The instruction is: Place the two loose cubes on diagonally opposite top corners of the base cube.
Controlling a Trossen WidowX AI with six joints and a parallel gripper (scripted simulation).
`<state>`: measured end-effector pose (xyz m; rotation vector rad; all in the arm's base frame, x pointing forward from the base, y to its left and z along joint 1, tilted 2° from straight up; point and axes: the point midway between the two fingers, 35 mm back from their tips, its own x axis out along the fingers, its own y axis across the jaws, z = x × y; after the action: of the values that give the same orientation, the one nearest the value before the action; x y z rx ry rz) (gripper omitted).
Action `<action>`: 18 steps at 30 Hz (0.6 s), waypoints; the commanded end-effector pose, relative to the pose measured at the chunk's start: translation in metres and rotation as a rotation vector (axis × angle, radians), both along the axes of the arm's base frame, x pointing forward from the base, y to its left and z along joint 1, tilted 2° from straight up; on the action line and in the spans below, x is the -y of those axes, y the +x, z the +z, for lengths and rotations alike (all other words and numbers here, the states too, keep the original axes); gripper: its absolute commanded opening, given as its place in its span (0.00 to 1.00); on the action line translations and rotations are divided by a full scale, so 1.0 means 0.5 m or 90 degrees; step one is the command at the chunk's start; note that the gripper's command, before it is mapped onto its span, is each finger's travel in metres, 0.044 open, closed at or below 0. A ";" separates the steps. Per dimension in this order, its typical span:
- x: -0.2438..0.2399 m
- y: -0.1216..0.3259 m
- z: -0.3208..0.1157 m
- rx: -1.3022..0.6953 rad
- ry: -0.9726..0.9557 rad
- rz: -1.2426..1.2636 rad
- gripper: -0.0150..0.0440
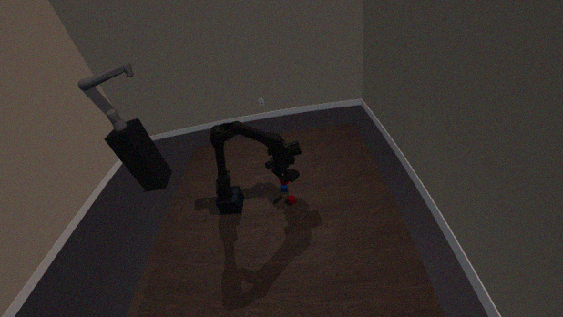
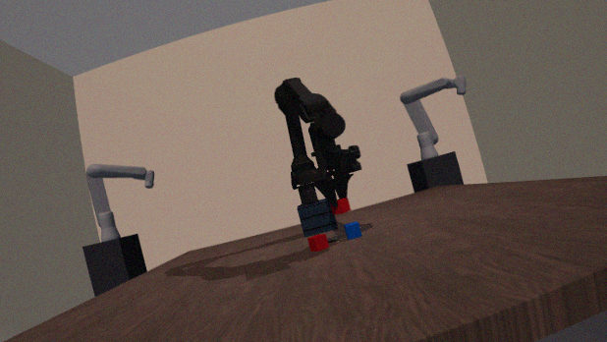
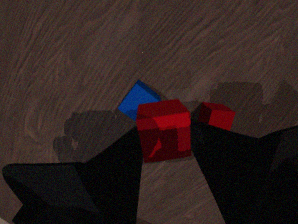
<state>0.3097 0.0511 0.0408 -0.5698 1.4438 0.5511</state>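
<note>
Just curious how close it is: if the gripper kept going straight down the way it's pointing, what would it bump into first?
The gripper is shut on a red cube, so that cube would likely arrive first, probably landing on the blue cube below it. Depth is unclear; it may meet the wooden table.

Red cubes: two (image 3: pixel 164 129) (image 3: pixel 216 116). Blue cube (image 3: pixel 137 98): one. Grey camera arms: two (image 2: pixel 426 118) (image 2: pixel 105 189). Black robot arm (image 2: pixel 309 142): one.

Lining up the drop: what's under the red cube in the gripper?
The small blue cube sits on the wooden table below the held red cube, not touching it. The wrist view shows only its far corner; the rest is covered.
</note>
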 end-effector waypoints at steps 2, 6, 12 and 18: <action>-0.031 0.008 -0.004 0.007 -0.003 0.014 0.43; -0.052 0.008 -0.008 0.008 -0.003 0.025 0.43; -0.060 0.008 -0.010 0.009 -0.003 0.030 0.43; -0.060 0.008 -0.010 0.009 -0.003 0.030 0.43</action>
<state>0.3115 0.0805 0.0349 -0.6108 1.4274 0.5878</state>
